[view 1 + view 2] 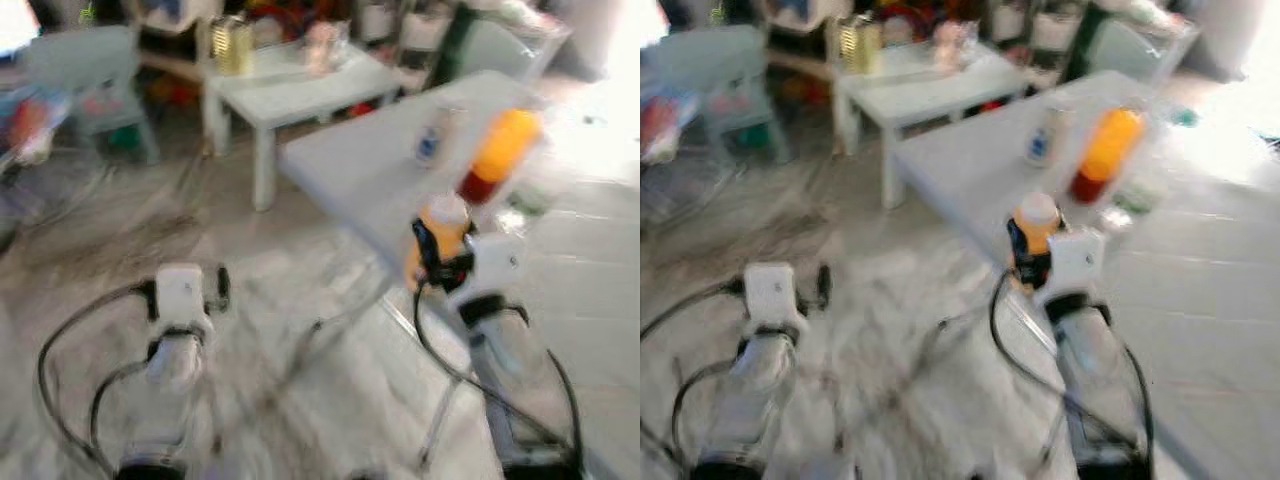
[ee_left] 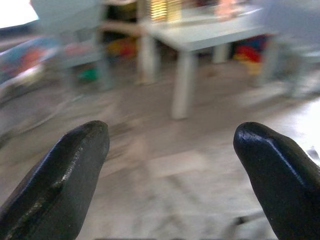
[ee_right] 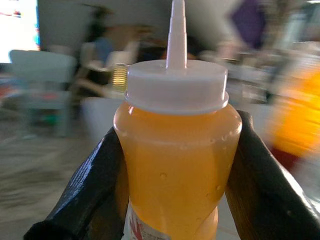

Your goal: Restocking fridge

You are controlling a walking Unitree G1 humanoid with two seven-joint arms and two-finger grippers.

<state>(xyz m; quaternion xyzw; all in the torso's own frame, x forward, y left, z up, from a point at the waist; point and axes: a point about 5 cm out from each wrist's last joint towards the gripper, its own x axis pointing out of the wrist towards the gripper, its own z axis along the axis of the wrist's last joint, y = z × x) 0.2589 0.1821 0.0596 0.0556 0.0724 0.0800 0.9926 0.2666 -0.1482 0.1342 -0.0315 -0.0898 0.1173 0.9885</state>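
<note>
While blurred, orange sauce bottle sits clamped betw. right tool fingers.

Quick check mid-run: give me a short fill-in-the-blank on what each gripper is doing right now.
1. The right gripper is shut on a squeeze bottle filled with ____ liquid.
2. The bottle's cap is ____ in colour.
3. The left gripper holds ____, its fingers spread apart.

Missing words: orange; white; nothing
</note>
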